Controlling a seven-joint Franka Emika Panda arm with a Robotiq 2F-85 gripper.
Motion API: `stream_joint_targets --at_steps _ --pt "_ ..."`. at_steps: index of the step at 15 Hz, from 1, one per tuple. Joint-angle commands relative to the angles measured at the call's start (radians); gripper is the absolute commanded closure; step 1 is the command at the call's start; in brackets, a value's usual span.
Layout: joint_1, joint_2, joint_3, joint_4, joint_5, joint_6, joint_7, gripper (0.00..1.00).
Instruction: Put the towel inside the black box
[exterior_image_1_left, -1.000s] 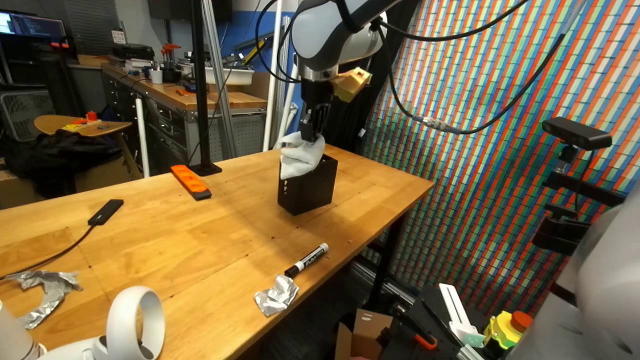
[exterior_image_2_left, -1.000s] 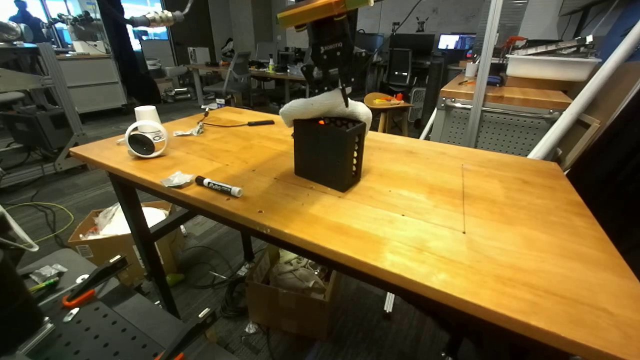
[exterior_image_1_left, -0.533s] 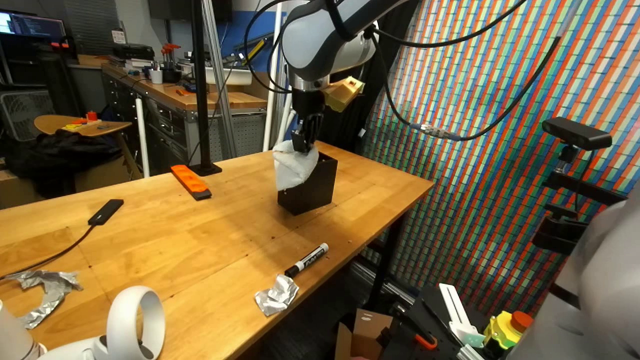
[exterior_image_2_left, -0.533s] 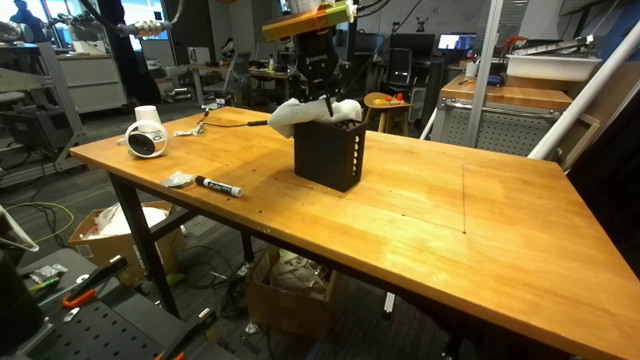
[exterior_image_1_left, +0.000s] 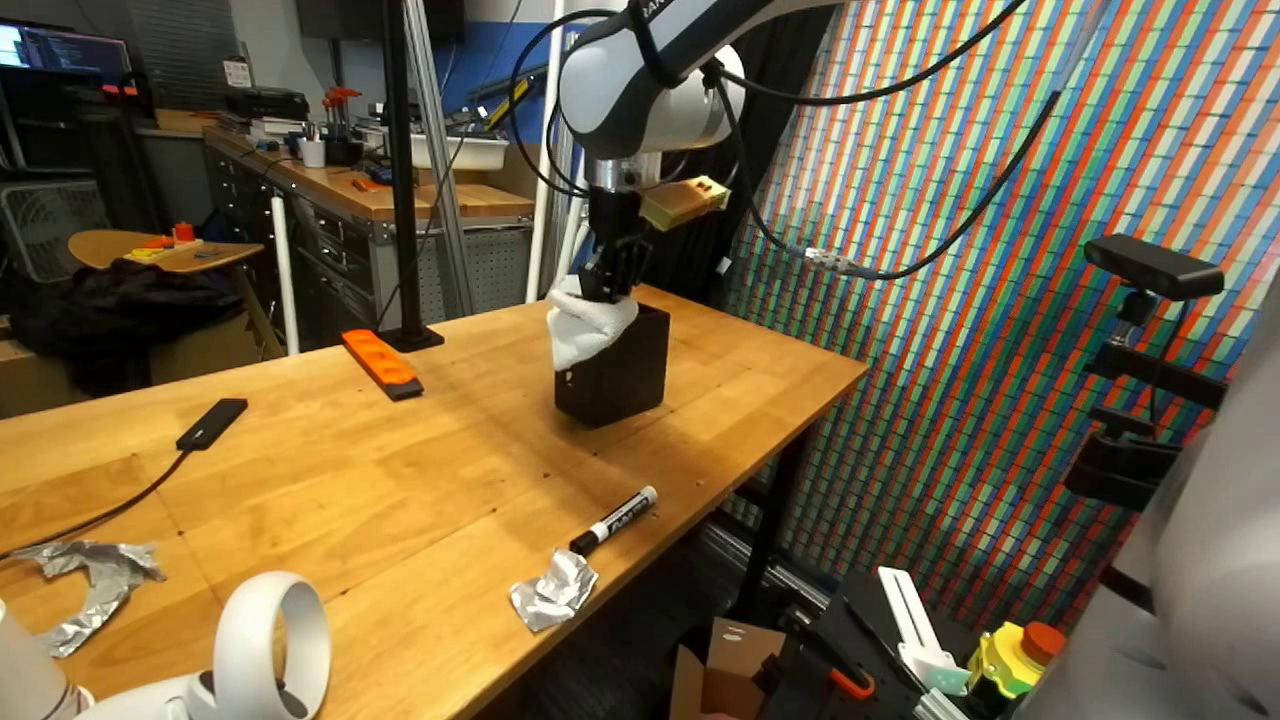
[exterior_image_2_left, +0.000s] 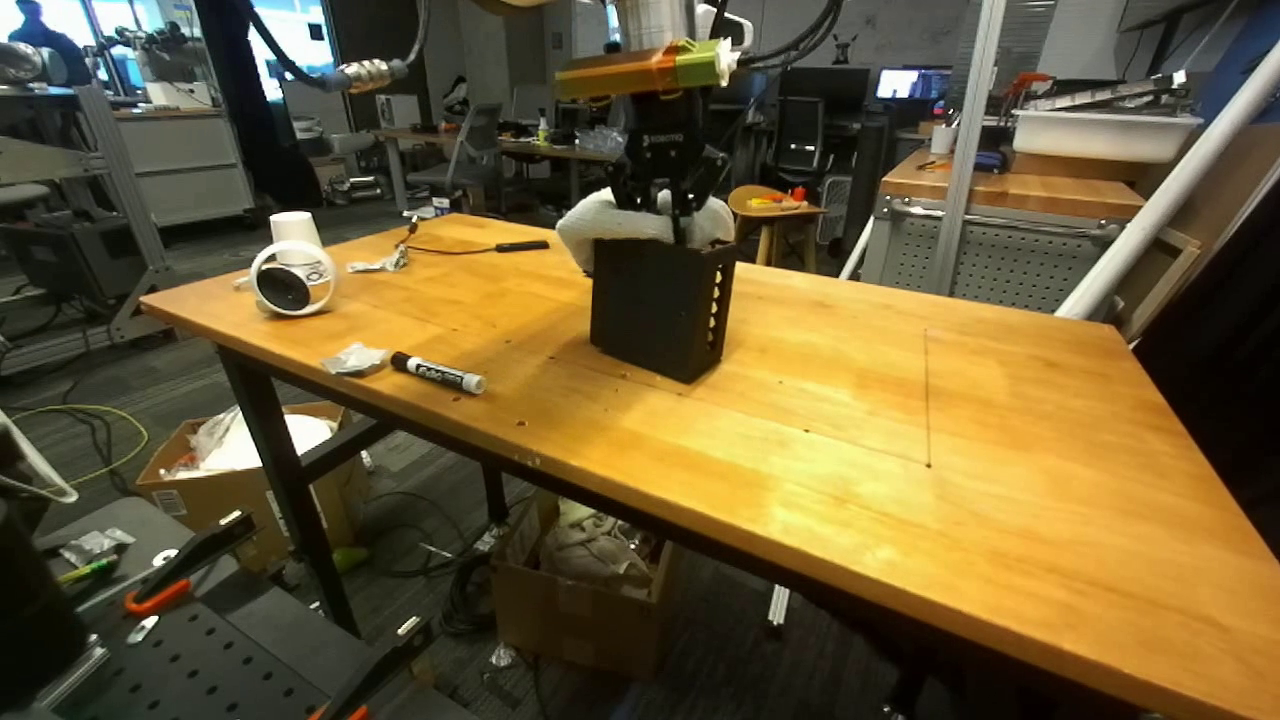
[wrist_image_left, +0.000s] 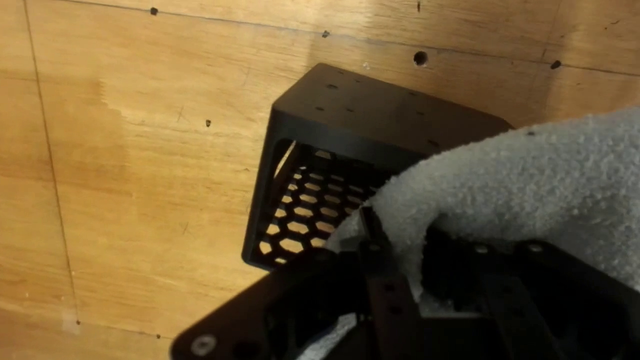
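Along the wooden tabletop (exterior_image_2_left: 880, 420), reading left to right in an exterior view, lie a white ringed VR controller (exterior_image_2_left: 284, 288), a crumpled scrap of foil (exterior_image_2_left: 354, 358) and a black-capped marker (exterior_image_2_left: 438, 373). Next, mid-table, the white towel (exterior_image_2_left: 605, 230) sits bunched across part of the mouth of the matte black box (exterior_image_2_left: 650, 310), its left end bulging past the rim. I judge this to be the placing step: towel over the box, not yet inside. The next move calls for bringing that loose end over the mouth, pressing down, and only then letting go; dropped now, it could slide off outside.

Right of that bulge, close to the rim, my gripper (wrist_image_left: 406, 235) points down, its fingers (wrist_image_left: 372, 235) nearly together on a fold of the towel. In the wrist view, an uncovered part of the box's mouth, with hexagonal holes beyond, shows left of my fingers; cloth spreads to their right. Whether they touch the rim, I cannot tell.
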Motion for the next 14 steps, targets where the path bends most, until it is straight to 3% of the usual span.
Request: stream_joint_targets --at_steps 1,9,14 --pt "-0.015 0.081 -0.003 0.079 0.072 -0.063 0.010 0.97" --pt "-0.023 0.147 0.003 0.121 0.095 -0.162 0.015 0.97" --pt "-0.033 0.185 0.019 0.095 0.199 -0.098 -0.009 0.97"
